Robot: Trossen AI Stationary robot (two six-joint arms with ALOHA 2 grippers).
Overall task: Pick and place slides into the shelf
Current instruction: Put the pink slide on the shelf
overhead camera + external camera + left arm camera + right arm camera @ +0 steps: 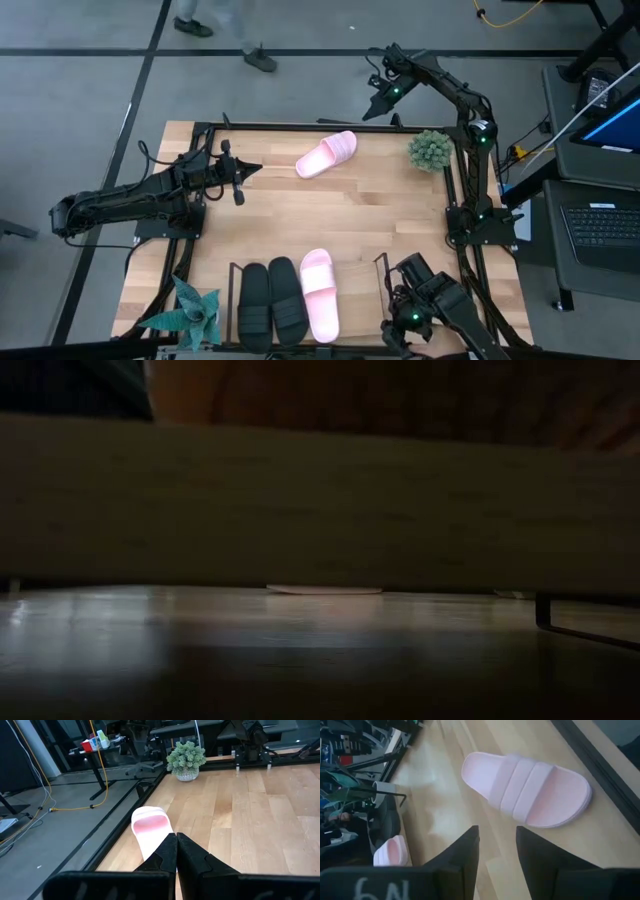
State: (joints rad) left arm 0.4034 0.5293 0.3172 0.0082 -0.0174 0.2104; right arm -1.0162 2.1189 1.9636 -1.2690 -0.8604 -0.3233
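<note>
One pale pink slide [327, 154] [527, 787] lies sole down on the wooden table near its far edge. My right gripper [374, 108] [497, 852] hangs open and empty in the air just past that edge, to the slide's far right, pointing slantwise down toward it. The shelf [233, 270] stands at the near edge and holds two black slides [270, 300] and a second pink slide [319, 295] side by side. My left gripper [245, 170] [176, 855] is shut and waits above the table's left part, aimed at the far slide [150, 827].
A pale green potted plant [430, 150] [186, 757] stands at the far right corner and a teal plant [195, 312] at the near left. Another dark device [415, 300] sits right of the shelf. A black frame [462, 190] borders the table. A person walks beyond the far edge.
</note>
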